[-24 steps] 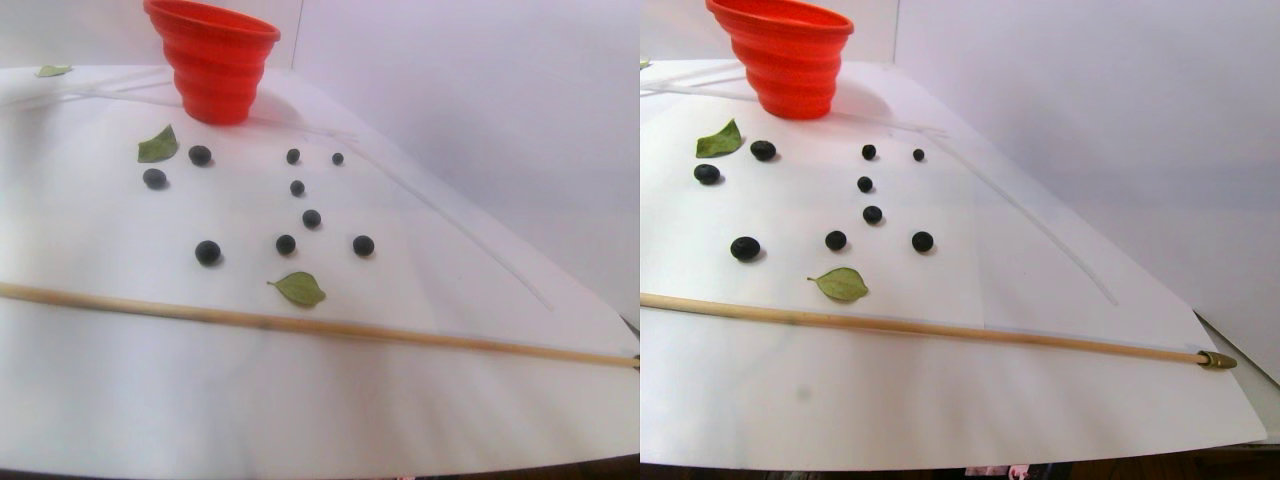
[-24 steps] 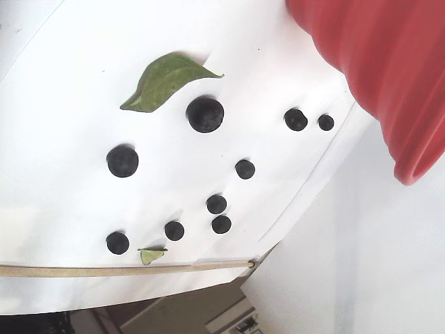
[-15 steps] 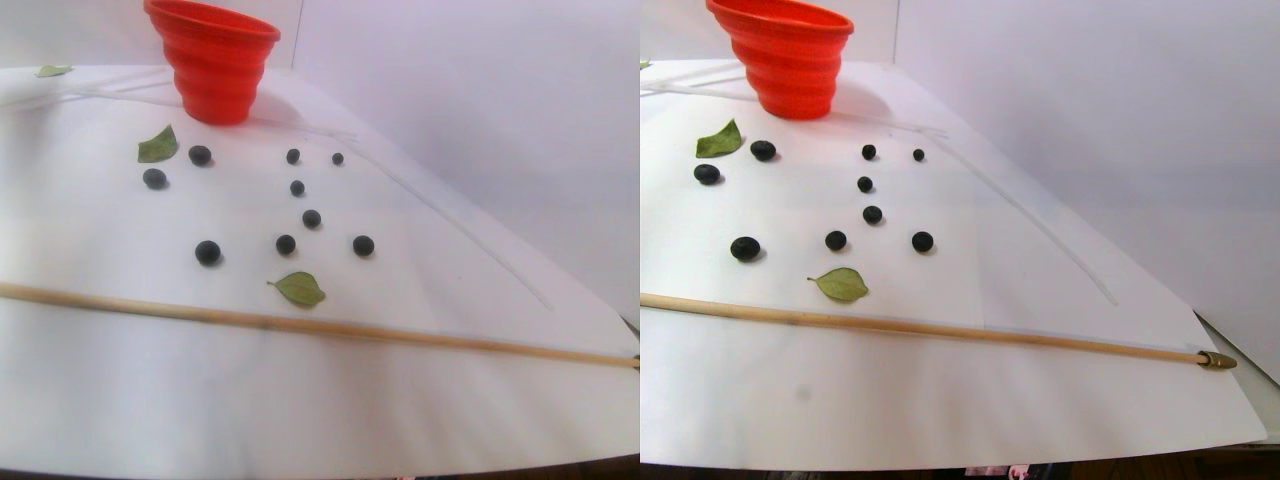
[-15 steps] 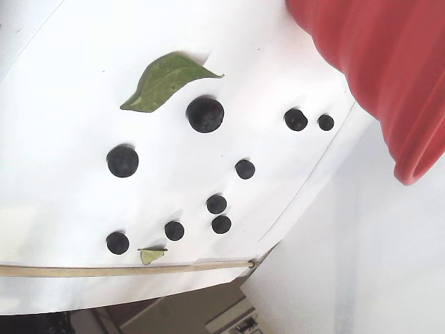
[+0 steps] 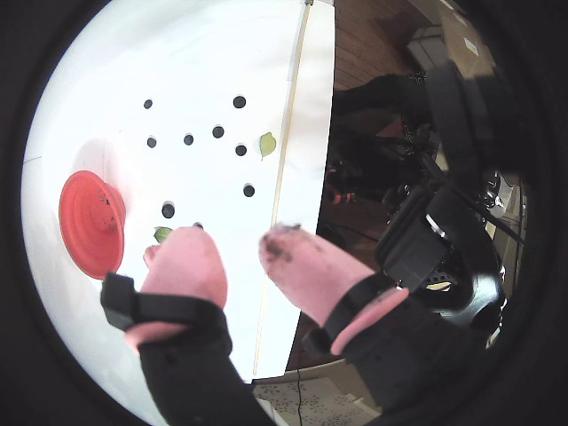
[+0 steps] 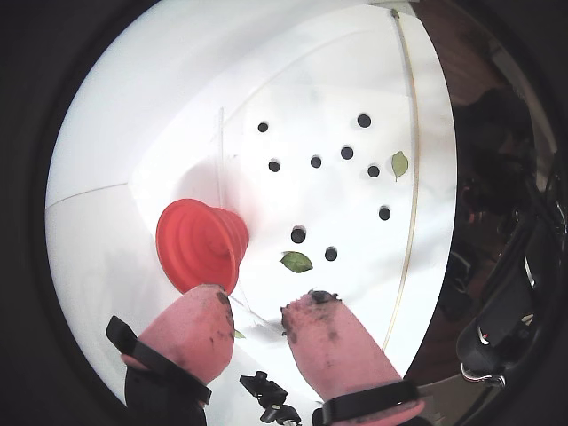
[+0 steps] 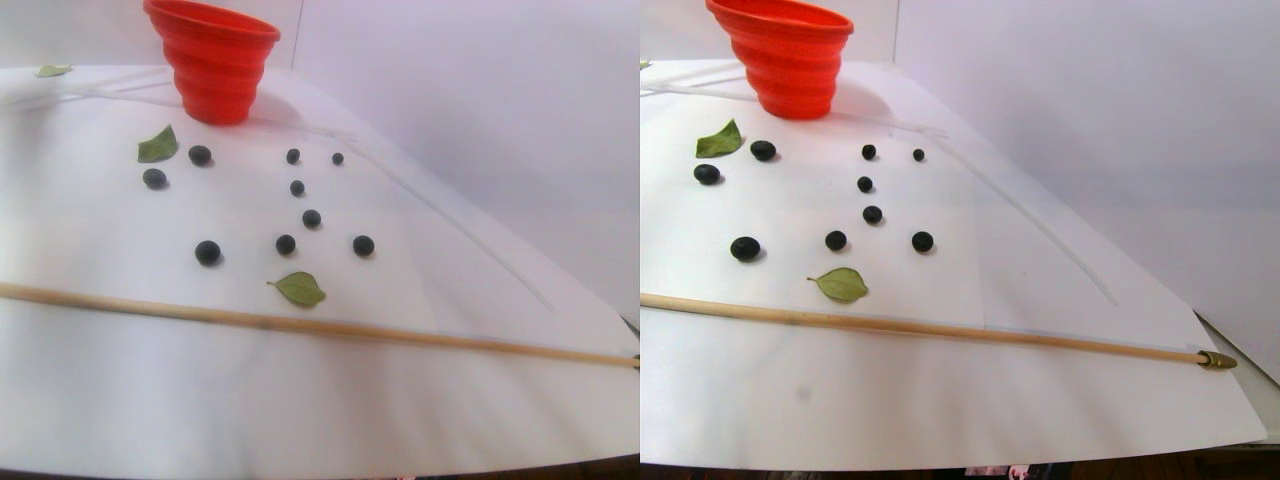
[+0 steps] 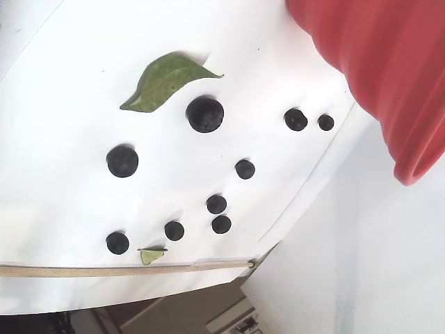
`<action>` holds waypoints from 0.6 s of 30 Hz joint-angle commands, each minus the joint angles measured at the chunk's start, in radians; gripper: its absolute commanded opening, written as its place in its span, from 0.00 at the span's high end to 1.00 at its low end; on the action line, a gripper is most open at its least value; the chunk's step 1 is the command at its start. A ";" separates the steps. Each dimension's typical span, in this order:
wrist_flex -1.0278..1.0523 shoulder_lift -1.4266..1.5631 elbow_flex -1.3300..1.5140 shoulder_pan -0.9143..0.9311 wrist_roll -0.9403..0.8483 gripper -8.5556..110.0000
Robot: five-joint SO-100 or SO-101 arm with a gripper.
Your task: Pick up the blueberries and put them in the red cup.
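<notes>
Several dark blueberries (image 5: 217, 131) lie scattered on the white sheet (image 5: 204, 53); they also show in the other wrist view (image 6: 298, 234), the stereo pair view (image 7: 207, 252) and the fixed view (image 8: 205, 114). The red cup (image 7: 212, 60) stands upright at the sheet's far end, to the left in both wrist views (image 5: 89, 222) (image 6: 200, 244) and at the top right of the fixed view (image 8: 375, 69). My gripper (image 5: 238, 235) (image 6: 262, 302) hangs above the sheet, open and empty, its pink fingertips (image 5: 288, 253) stained dark. One berry (image 5: 197, 225) peeks from behind the left fingertip.
A thin wooden stick (image 7: 300, 325) lies across the sheet near its edge (image 5: 288, 133). Green leaves (image 7: 298, 288) (image 7: 158, 146) (image 8: 163, 80) lie among the berries. Past the sheet's right edge in a wrist view is dark clutter and wooden floor (image 5: 417, 160).
</notes>
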 commanded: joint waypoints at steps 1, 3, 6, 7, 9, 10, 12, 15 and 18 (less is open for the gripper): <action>-0.015 0.017 -0.012 -0.009 -0.014 0.84; -0.018 0.018 -0.015 -0.017 -0.014 0.84; -0.018 0.020 -0.025 -0.021 -0.017 0.84; -0.025 0.023 -0.026 -0.023 -0.017 0.84; -0.028 0.023 -0.037 -0.041 -0.018 0.84; -0.026 0.025 -0.040 -0.044 -0.021 0.84; -0.014 0.026 -0.058 -0.044 -0.029 0.84; -0.014 0.026 -0.078 -0.048 -0.043 0.84; -0.011 0.018 -0.089 -0.061 -0.054 0.84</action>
